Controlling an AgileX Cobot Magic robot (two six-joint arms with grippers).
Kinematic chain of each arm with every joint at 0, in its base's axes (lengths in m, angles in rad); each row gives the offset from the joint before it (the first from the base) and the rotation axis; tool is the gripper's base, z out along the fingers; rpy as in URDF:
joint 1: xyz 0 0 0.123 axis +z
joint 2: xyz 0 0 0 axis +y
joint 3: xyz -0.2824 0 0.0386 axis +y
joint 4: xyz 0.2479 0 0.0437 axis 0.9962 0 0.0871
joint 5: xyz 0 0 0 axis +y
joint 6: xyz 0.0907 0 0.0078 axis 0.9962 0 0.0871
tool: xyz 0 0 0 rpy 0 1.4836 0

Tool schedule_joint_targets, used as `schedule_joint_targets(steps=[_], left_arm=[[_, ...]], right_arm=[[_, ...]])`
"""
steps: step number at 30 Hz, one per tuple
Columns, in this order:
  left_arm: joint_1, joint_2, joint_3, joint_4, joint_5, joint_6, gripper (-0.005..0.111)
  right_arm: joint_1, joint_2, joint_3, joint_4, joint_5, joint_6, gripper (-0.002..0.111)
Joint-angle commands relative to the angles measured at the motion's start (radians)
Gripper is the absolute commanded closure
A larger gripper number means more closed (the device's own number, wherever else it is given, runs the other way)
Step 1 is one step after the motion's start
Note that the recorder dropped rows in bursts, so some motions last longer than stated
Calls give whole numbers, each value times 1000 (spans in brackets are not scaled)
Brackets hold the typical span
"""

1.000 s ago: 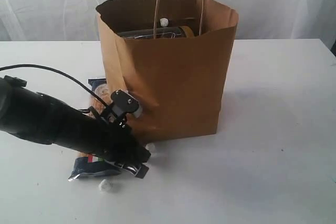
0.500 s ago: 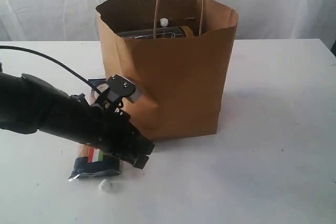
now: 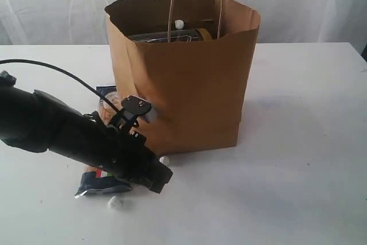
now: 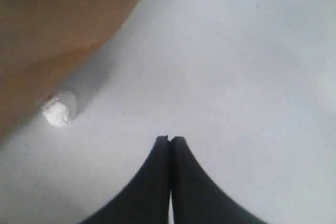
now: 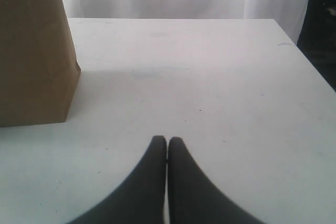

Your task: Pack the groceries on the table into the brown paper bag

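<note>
Spaghetti is the one grocery I can see outside the bag. The packet (image 3: 97,183) lies flat on the table (image 3: 298,170), close beside the front left corner of the brown paper bag (image 3: 189,90), and my left arm (image 3: 57,130) hides most of it. The left end effector (image 3: 159,179) sits low over the table just past the packet's near end. Its jaws are pressed together with nothing between them, and its wrist view shows only bare table ahead of the tips. The right end effector (image 5: 167,141) is likewise closed and empty, over open table on the bag's other side.

To do this pick well, I judge I should lift off, spread the jaws wide and come down across the packet's narrow width near its middle, so it does not droop. A thin, flat packet needs the tips right down at table level on both sides. I would then raise it above the rim before moving across.

The bag wall stands right next to the packet, leaving little room for a finger on that side. Two white lumps, one (image 3: 164,159) at the bag's foot and one (image 3: 114,202) by the packet's end, are not for packing. The handles (image 3: 220,4) stand over the opening. A white cap (image 3: 179,24) shows inside, so I would slide the packet in along a free wall.
</note>
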Motion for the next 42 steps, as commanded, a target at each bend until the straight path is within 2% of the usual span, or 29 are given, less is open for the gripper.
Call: schedule_joint_targets(steps=[1,4,8,9,11,14,17,18,20,23,25,32,33,35,36,38,42], left_arm=[[-2,-8,7,-15,87,-34,107],[-3,-30,7,-10,126,-34,107],[-16,-88,18,1,103,-36,107],[-30,-105,26,29,68,-46,107],[-73,-135,41,177,-9,-165,107],[-127,-153,55,589,-103,-621,107],[-178,-153,55,1032,-184,-1162,107],[-194,-153,55,1161,-227,-1294,107],[-219,-153,61,1311,-333,-1462,107],[-241,-150,101,1354,-569,-1556,107],[-242,-149,133,1354,-673,-1562,107],[-240,-104,173,1367,-737,-1551,106],[-240,-90,175,1389,-761,-1551,104],[-240,-51,175,1400,-811,-1566,91],[-240,-33,175,1400,-840,-1585,80],[-240,-18,175,1400,-888,-1598,69],[-223,47,147,1391,-916,-1596,67]], right_arm=[[4,-2,2,-1,-10,4,108],[4,-2,2,-1,-10,4,108],[4,-2,2,-1,-10,4,108],[4,-2,2,-1,-10,4,108],[4,-2,2,-1,-10,4,108],[4,-2,2,-1,-10,4,108],[4,-2,2,-1,-10,4,108],[4,-2,2,-1,-10,4,108],[4,-2,2,-1,-10,4,108],[4,-2,2,-1,-10,4,108],[4,-2,2,-1,-10,4,108],[4,-2,2,-1,-10,4,108],[4,-2,2,-1,-10,4,108],[4,-2,2,-1,-10,4,108],[4,-2,2,-1,-10,4,108],[4,-2,2,-1,-10,4,108],[4,-2,2,-1,-10,4,108]])
